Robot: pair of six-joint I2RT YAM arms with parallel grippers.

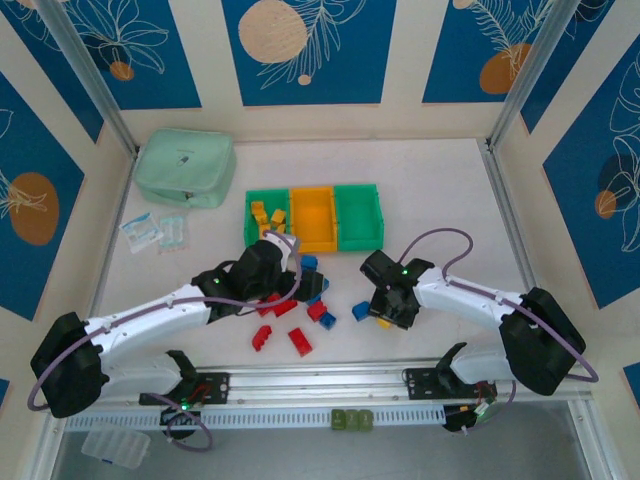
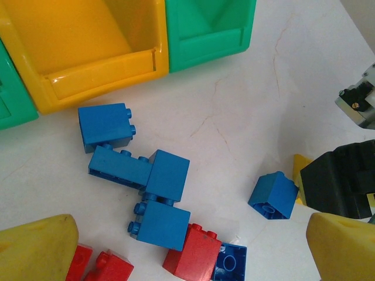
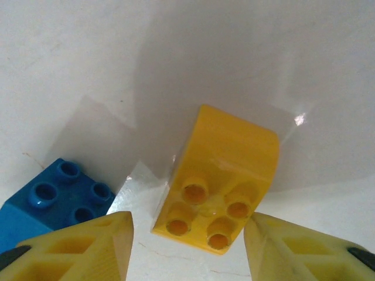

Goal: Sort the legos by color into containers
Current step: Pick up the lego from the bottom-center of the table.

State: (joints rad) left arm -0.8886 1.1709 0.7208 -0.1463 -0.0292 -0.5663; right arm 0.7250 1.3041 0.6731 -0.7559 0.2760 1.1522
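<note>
One yellow lego (image 3: 228, 170), studded side facing the right hand (image 3: 188, 237), lies between its parted fingers (image 3: 76, 246).

Cream walls (image 1: 408, 50) carry blue panels (image 1: 340, 60) with orange discs and white leaves above a white table (image 1: 440, 200)

White-black left arm (image 1: 150, 315) stretches toward green-and-orange plastic bin row (image 1: 312, 189), yellow-fingered left gripper (image 2: 193, 228) spread wide. Right arm (image 1: 470, 295) stops short of row, right gripper (image 3: 187, 225) pointing down, fingers parted.
</note>
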